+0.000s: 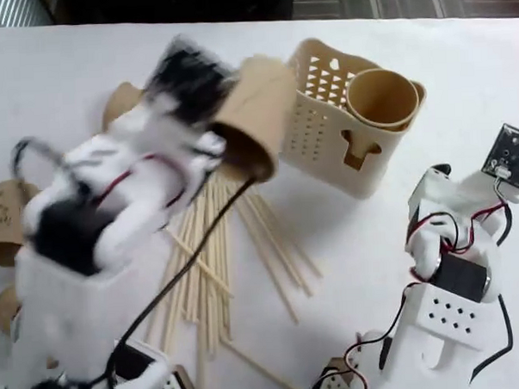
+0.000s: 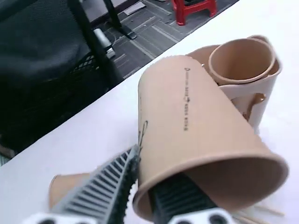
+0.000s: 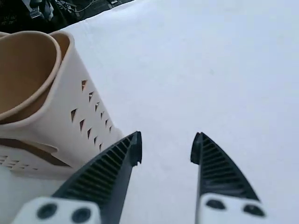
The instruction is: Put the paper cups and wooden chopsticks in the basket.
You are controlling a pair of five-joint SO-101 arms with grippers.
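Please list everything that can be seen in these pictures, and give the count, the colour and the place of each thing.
held cup: one, brown, tilted in the left gripper, above the chopsticks, near the basket.
cup in basket: one, brown, upright.
loose cups: at least three, brown, on the table at the high view's left.
chopsticks: many, pale wood, scattered mid-table.
basket: one, cream, perforated, far side of the table.
table: one, white.
left gripper: one, black fingers shut on the held cup, one inside its mouth.
right gripper: one, black fingers open, over bare table beside the basket.
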